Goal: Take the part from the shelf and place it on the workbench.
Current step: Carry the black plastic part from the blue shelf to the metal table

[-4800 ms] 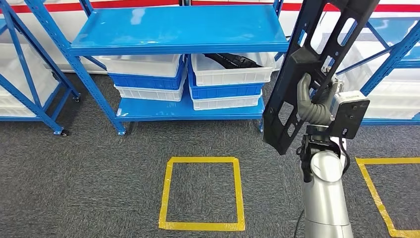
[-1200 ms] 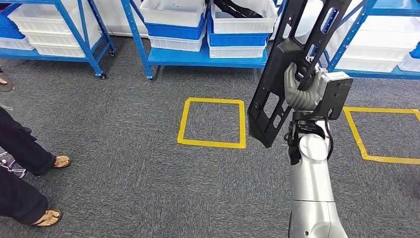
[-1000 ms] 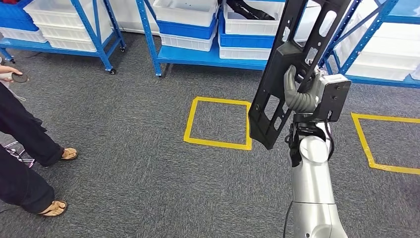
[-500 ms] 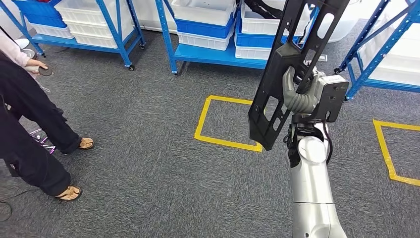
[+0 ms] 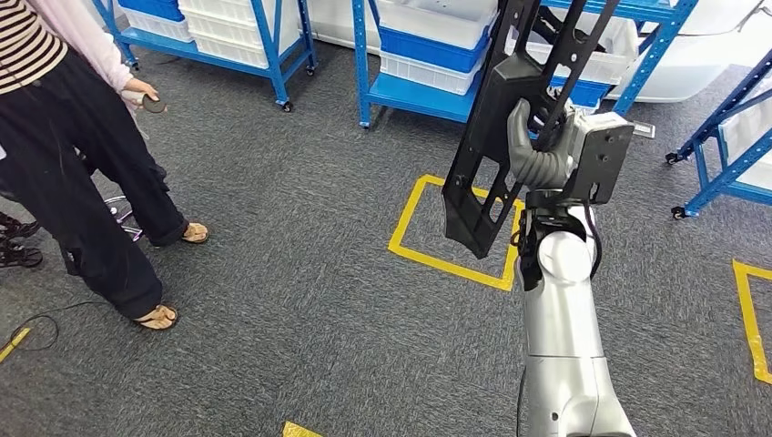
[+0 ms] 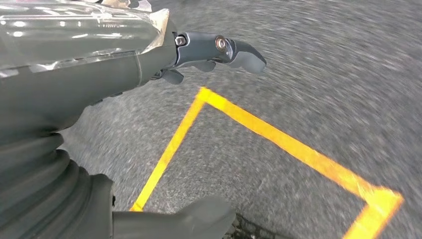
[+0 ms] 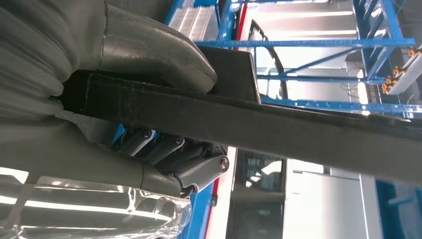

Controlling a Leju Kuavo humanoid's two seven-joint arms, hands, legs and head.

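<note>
The right hand [image 5: 533, 157] grips the long black part [image 5: 496, 137] — thumb [image 7: 159, 55] on one face, fingers [image 7: 164, 149] curled behind — holding it upright above the grey carpet [image 5: 291, 300] (a yellow tape square [image 5: 411, 246] lies beneath). The left hand [image 6: 199, 50] hangs empty, fingers apart. A person [image 5: 82, 155] stands near the blue shelf [image 5: 428, 91].

Head view: even, bright overhead light, soft shadows, sharp throughout. Left wrist view: carpet [image 6: 318, 74] beyond the fingers [image 6: 239, 52] smeared by motion blur. Right wrist view: blown-out glare behind the fingers [image 7: 164, 147]; foil-like cover [image 7: 89, 214] reflects highlights.
</note>
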